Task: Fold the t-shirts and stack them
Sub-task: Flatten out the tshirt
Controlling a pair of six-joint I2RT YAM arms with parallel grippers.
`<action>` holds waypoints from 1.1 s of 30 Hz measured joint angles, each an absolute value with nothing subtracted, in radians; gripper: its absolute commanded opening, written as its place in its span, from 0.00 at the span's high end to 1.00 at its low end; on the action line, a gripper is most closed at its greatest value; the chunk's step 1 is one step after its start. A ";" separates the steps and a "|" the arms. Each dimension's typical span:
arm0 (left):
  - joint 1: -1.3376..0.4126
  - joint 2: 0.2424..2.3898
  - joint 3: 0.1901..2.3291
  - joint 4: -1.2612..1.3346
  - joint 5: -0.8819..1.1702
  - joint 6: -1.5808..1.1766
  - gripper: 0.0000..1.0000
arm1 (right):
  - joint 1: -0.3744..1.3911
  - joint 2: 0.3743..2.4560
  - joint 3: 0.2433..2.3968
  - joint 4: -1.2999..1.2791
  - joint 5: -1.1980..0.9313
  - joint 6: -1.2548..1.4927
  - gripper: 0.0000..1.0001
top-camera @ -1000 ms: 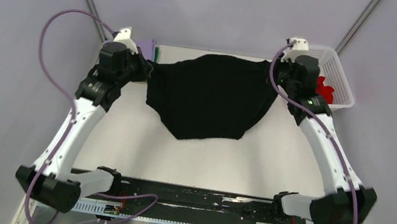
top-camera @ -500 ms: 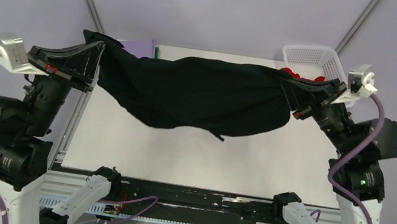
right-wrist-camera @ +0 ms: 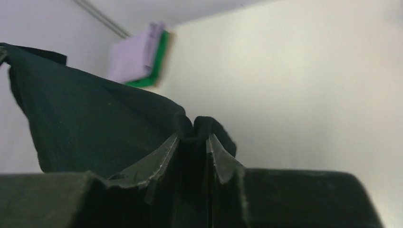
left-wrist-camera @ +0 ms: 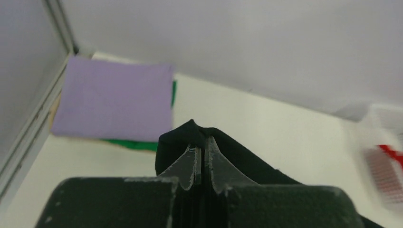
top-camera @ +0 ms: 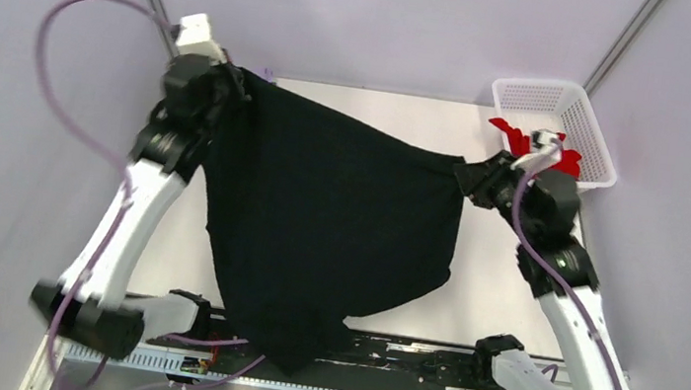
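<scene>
Since half a second ago both my arms have swung back in from their wide spread, and the black t-shirt (top-camera: 328,223), then strung out as a low band between them, now hangs as a broad sheet. Its tail reaches over the near edge of the worktop (top-camera: 501,274). My left jaws are pressed together on one corner of it, up at the far left. My right jaws pinch the opposite corner with only a sliver of gap, cloth bunched between them.

Three tees look done, a lilac t-shirt (left-wrist-camera: 114,102) lying folded on a green t-shirt (left-wrist-camera: 138,144) and a tan one at the far left corner. The black one is only spread out, not yet laid flat or folded, and a red t-shirt (top-camera: 527,138) waits in the basket (top-camera: 544,88). So I judge the job roughly half done.
</scene>
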State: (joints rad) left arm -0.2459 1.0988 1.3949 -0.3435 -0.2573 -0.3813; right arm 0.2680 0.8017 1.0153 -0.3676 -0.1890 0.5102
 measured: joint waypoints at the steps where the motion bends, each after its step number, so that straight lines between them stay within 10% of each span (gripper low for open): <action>1: -0.238 1.171 1.387 -0.339 -0.277 -0.384 0.80 | 0.268 0.851 0.991 -0.374 -0.157 0.524 0.40; 4: -0.192 1.468 1.399 -0.335 -0.321 -0.401 0.52 | 0.268 1.048 0.981 -0.395 -0.078 0.541 0.05; 7: -0.138 1.751 1.468 -0.385 -0.322 -0.429 0.04 | 0.266 1.230 1.007 -0.443 0.004 0.554 0.00; 22: -0.153 1.526 1.390 -0.443 -0.158 -0.483 0.00 | 0.085 1.227 0.979 -0.490 0.051 0.624 0.02; 33: -0.248 1.269 0.782 -0.453 0.073 -0.593 0.00 | -0.077 1.295 0.807 -0.526 -0.056 0.673 0.42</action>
State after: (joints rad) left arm -0.2481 1.2686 0.7822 -0.4534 0.0727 -0.5930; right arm -0.0772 1.2953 0.8070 -0.5259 -0.0555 0.6727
